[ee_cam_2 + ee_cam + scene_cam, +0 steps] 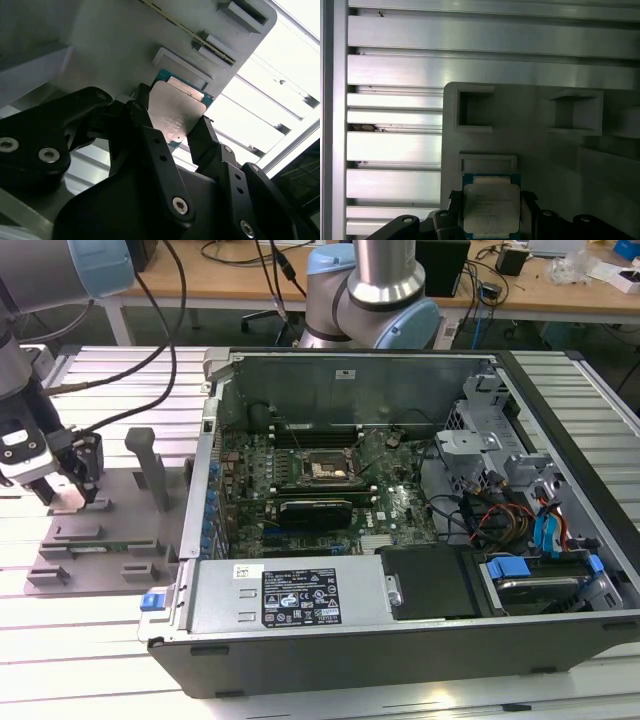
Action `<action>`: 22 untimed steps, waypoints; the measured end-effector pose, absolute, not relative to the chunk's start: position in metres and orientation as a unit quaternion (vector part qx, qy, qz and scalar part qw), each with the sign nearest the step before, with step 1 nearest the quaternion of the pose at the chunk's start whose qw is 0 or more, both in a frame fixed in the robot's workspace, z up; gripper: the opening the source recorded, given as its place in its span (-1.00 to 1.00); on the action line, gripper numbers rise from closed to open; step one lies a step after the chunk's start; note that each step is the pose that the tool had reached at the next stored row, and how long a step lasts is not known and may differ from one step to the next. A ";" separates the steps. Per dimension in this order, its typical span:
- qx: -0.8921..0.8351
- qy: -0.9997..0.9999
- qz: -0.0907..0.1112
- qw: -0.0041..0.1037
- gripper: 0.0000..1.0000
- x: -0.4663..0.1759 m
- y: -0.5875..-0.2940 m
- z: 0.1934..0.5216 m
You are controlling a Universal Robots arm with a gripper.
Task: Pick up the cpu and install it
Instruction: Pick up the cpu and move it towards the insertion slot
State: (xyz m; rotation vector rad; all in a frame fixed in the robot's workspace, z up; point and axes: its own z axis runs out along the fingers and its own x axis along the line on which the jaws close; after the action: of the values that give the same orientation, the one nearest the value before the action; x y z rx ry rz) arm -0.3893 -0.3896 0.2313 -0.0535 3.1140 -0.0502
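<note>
The cpu (491, 209), a small flat square chip with a silvery-grey metal top on a thin green-edged board, sits between the two black fingers (150, 142) of the claw (176, 127). In both wrist views the fingers press against opposite edges of the chip, so the claw is closed down to the chip's width and has hold of it. Whether the chip rests on the surface below or hangs just above it, I cannot tell.

At the exterior view's left, the claw hangs low over a flat grey plastic tray (100, 540) with raised blocks and shallow recesses. The tray lies on the ribbed aluminium bench (90, 630). In the first wrist view a small rectangular frame moulded into the tray lies just beyond the chip. An upright grey post (150, 465) stands on the tray between the claw and the large open dark-grey computer case (400, 640), which lies on its side just beside the tray.

Inside the case lies a green motherboard (400, 505). Near its middle is a square black socket (325, 468) with a metal frame, well apart from the claw. Further toward the exterior view's right are a tangle of red and black cables (490, 515) and blue-tabbed drive bays (540, 575).
</note>
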 end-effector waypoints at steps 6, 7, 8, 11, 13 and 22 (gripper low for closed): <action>-0.017 1.000 -0.016 0.013 0.09 -0.389 -0.390 0.240; -0.017 1.000 -0.016 0.013 0.09 -0.389 -0.390 0.242; -0.017 1.000 -0.016 0.013 0.09 -0.389 -0.390 0.243; -0.017 1.000 -0.016 0.013 0.09 -0.389 -0.390 0.249; -0.017 1.000 -0.016 0.013 0.09 -0.389 -0.390 0.254; -0.017 1.000 -0.016 0.013 0.09 -0.389 -0.390 0.272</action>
State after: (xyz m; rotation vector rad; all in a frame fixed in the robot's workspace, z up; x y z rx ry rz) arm -0.3893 -0.3897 0.2722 -0.0535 3.1140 -0.0507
